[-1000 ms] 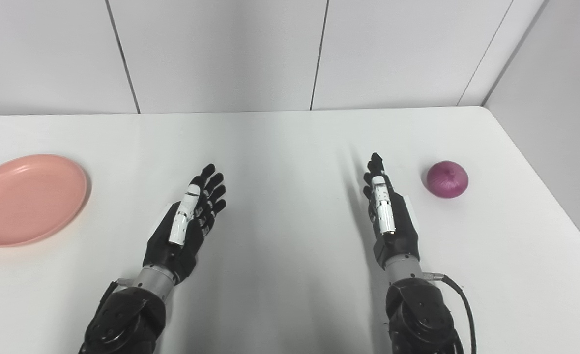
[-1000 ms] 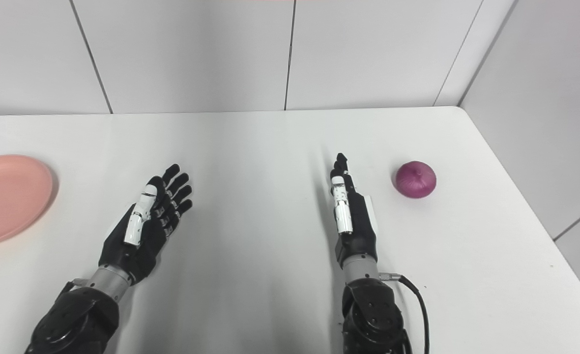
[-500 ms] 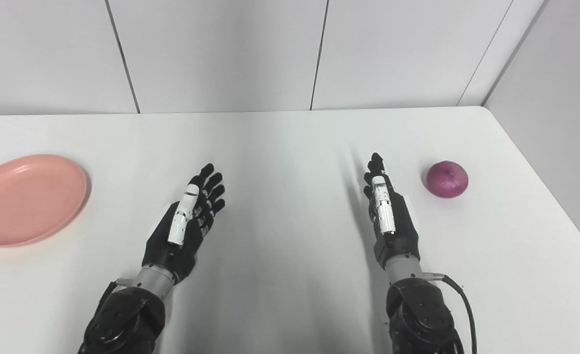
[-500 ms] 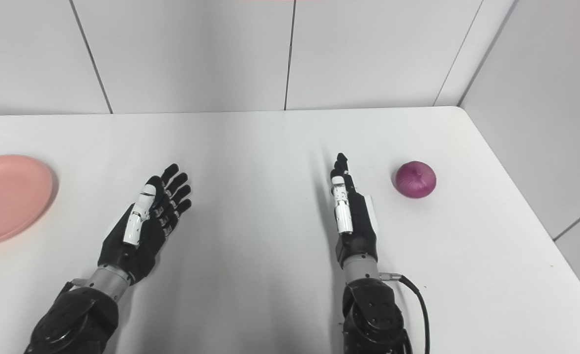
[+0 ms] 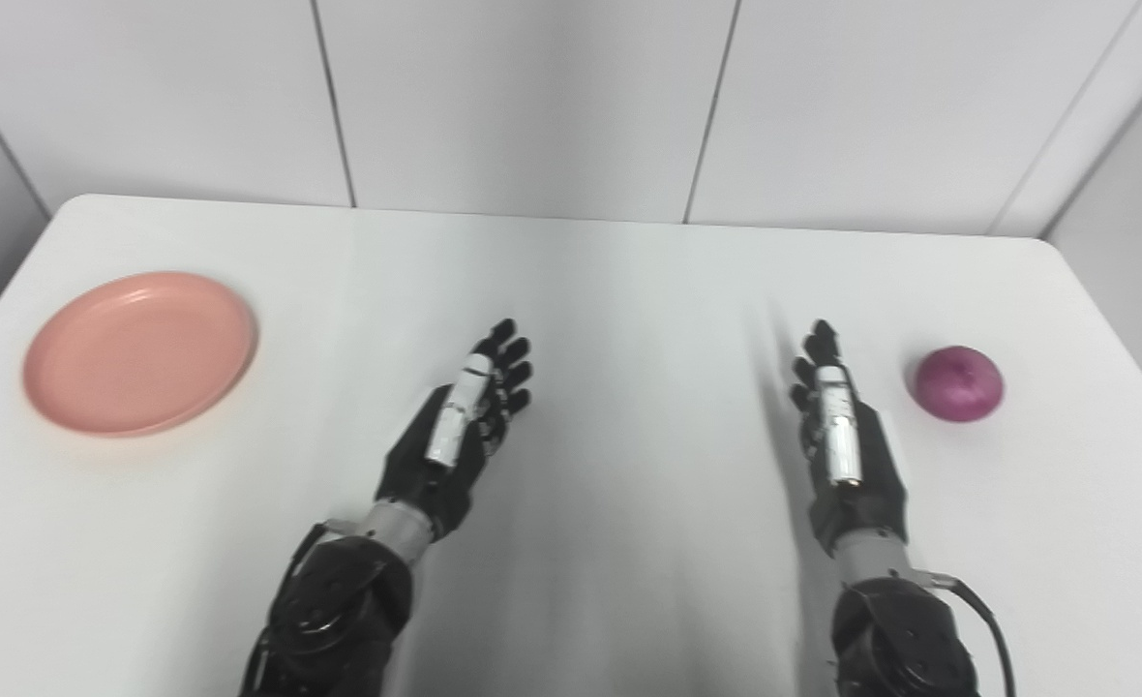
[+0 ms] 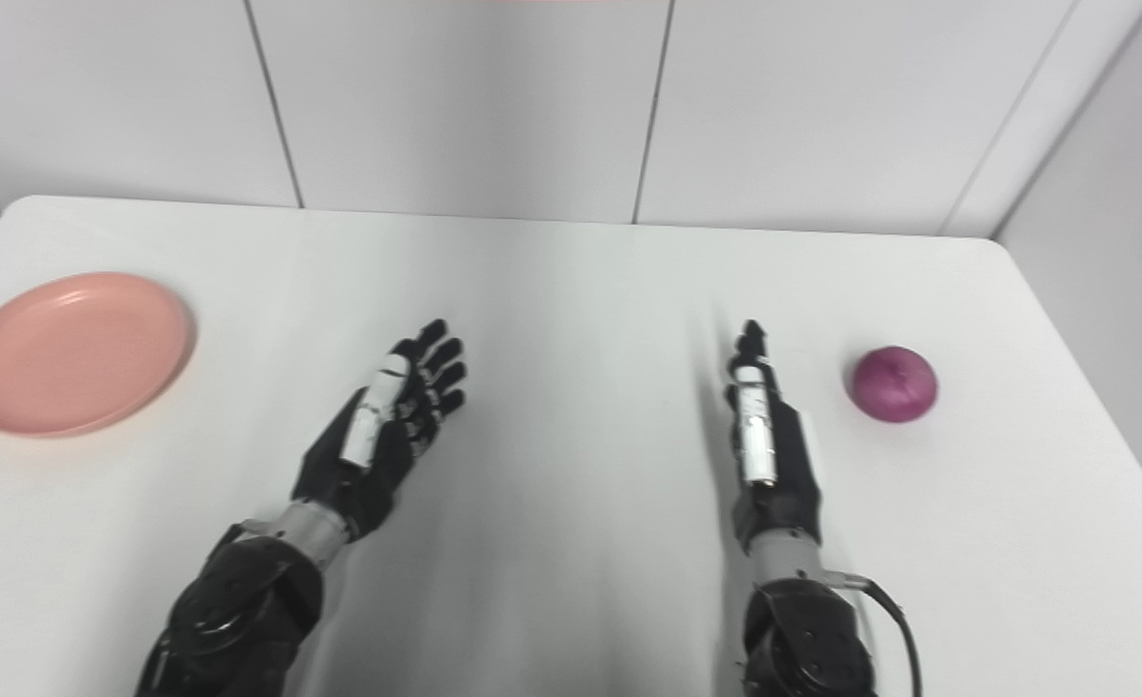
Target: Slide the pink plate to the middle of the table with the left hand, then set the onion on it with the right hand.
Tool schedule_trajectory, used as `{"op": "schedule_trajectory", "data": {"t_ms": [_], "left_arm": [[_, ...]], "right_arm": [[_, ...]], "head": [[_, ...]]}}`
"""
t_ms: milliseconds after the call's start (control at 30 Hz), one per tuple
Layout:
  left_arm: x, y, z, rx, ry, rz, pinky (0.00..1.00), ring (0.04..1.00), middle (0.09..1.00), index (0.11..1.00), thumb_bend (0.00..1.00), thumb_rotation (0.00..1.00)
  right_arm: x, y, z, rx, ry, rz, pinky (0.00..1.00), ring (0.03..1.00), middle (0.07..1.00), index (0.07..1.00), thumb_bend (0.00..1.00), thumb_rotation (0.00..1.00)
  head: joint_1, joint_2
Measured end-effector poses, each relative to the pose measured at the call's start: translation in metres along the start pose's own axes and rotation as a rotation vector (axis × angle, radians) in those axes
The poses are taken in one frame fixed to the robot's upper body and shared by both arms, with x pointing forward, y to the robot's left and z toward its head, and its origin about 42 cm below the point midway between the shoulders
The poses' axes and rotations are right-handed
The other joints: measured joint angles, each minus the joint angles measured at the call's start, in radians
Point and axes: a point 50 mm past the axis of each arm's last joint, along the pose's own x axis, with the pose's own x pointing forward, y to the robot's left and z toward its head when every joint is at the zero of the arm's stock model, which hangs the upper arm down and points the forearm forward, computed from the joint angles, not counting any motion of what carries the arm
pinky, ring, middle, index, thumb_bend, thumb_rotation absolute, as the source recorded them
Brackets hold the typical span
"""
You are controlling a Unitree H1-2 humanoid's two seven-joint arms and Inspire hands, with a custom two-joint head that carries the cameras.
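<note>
Two robot hands held over a white table, with a pink plate far left and an onion far right.

Left eye view: the left hand (image 5: 460, 426) has its fingers spread and holds nothing, well apart from the pink plate (image 5: 140, 350) near the left edge of the table (image 5: 610, 290). Right eye view: the right hand (image 6: 763, 440), fingers straight and empty, lies near the onion (image 6: 893, 384), not touching it.
</note>
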Motion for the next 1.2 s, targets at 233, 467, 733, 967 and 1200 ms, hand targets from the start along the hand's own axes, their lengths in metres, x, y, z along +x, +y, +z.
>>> {"op": "schedule_trajectory", "data": {"t_ms": [233, 467, 733, 967, 1200], "left_arm": [[0.007, -0.014, -0.007, -0.001, -0.019, 0.009, 1.00, 1.000, 1.000, 1.000, 0.45, 1.00], [0.016, -0.025, -0.015, -0.009, -0.035, 0.022, 1.00, 1.000, 1.000, 1.000, 0.44, 1.00], [0.028, -0.032, -0.024, 0.026, -0.054, 0.015, 1.00, 1.000, 1.000, 1.000, 0.45, 1.00], [0.038, -0.036, -0.029, 0.054, -0.073, 0.010, 1.00, 1.000, 1.000, 1.000, 0.46, 1.00], [0.041, -0.039, -0.031, 0.058, -0.085, -0.001, 1.00, 1.000, 1.000, 1.000, 0.47, 1.00]], "right_arm": [[0.001, -0.011, 0.000, 0.005, 0.003, 0.025, 1.00, 1.000, 1.000, 1.000, 0.16, 1.00], [0.001, -0.016, 0.002, 0.010, -0.002, 0.021, 1.00, 1.000, 1.000, 1.000, 0.13, 1.00], [0.007, -0.022, -0.005, 0.024, 0.024, 0.001, 0.94, 0.947, 0.973, 0.951, 0.19, 1.00], [0.008, -0.025, -0.008, 0.023, 0.035, 0.001, 0.57, 0.830, 0.879, 0.865, 0.18, 0.90], [0.011, -0.027, -0.014, 0.018, 0.052, -0.002, 0.33, 0.767, 0.839, 0.835, 0.18, 0.88]], "head": [[0.141, -0.052], [0.273, -0.112], [0.407, -0.198], [0.427, -0.218], [0.431, -0.223]]}}
